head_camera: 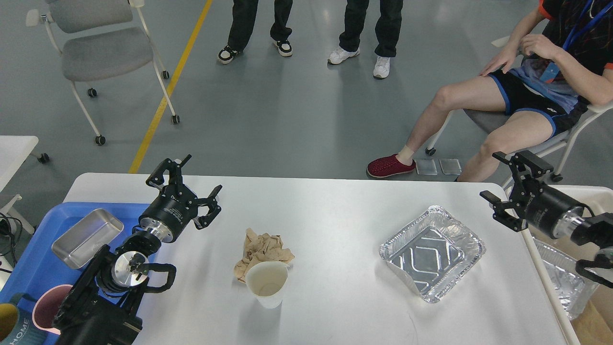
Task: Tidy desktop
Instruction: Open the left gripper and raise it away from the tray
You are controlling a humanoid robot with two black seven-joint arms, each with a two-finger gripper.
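Note:
The white desktop [335, 215] holds a crumpled brown paper [261, 249], a white paper cup [267, 283] standing just in front of it, and an empty foil tray [431, 251] at the right. My left gripper [189, 189] is open and empty above the desktop's left part, left of the paper. My right gripper [507, 189] is open and empty at the desktop's right edge, up and to the right of the foil tray.
A blue tray [43, 268] at the left holds a steel tin [86, 237], a pink mug [45, 314] and a blue-grey mug [9, 323]. A bin [562, 278] with another foil tray stands right of the desktop. People and chairs are beyond the far edge.

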